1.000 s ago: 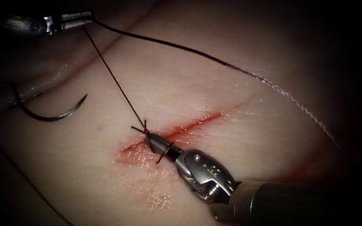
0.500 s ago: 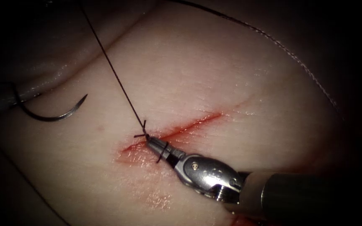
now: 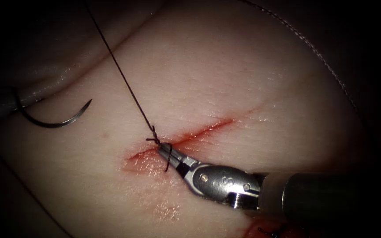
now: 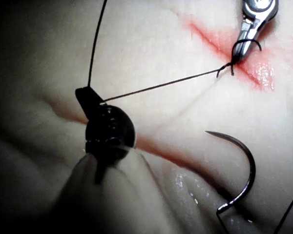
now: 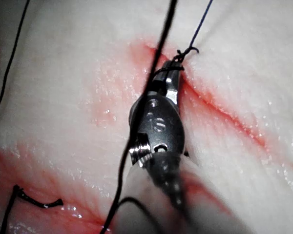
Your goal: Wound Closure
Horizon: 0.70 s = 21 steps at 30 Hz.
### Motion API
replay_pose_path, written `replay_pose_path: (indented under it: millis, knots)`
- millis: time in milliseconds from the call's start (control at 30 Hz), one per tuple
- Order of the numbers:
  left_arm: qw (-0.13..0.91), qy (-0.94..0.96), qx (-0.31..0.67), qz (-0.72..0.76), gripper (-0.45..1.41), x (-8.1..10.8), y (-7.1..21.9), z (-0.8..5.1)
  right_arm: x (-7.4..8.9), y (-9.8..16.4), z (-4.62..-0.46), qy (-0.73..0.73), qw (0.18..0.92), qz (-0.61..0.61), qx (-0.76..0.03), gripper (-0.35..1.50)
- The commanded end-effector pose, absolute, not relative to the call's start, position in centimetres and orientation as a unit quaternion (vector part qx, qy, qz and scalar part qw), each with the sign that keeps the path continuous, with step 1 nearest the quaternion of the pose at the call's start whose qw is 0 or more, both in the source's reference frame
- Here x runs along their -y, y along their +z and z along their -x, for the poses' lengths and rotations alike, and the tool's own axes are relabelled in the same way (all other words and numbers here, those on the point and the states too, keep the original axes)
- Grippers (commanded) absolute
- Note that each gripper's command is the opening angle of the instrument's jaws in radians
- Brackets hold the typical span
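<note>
At the left end of the red, wet cut (image 3: 186,139) in the pale pork tissue (image 3: 225,75), the right arm's silver tool (image 3: 164,150) has its jaws closed on the short tail of dark thread (image 3: 124,83) beside the knot (image 3: 154,140). The left arm's dark tool (image 4: 90,100) grips the taut strand. The curved steel needle (image 3: 54,120) lies free on the tissue, left of the cut. Risk: uneven tension could slip the tail or tear the wound edge

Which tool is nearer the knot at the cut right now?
Right. The right tool sits at the knot, jaws shut on the thread there. The left tool holds the thread well away from it.
</note>
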State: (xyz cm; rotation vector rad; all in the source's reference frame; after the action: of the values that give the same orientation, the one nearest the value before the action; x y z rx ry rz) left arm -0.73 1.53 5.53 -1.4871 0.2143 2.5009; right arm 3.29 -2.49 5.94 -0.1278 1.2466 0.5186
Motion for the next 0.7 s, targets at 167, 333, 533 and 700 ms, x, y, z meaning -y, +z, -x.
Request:
replay_pose_path:
  millis: [167,333,533,700]
  knots:
    - [0.117,0.852,-0.073,0.504,-0.45,-1.63,5.59,0.8,2.6,5.92,-3.3,0.177,0.78,0.059,-0.597,-0.35]
    - [0.122,0.855,-0.074,0.498,-0.45,-1.71,5.63,0.79,2.7,5.82,-3.23,0.168,0.778,0.047,-0.604,-0.35]
    - [0.126,0.861,-0.08,0.486,-0.45,-1.79,5.69,0.72,2.74,5.79,-3.18,0.164,0.779,0.042,-0.604,-0.35]
    - [0.131,0.865,-0.086,0.477,-0.45,-1.85,5.73,0.63,2.72,5.82,-3.14,0.162,0.78,0.04,-0.604,-0.35]
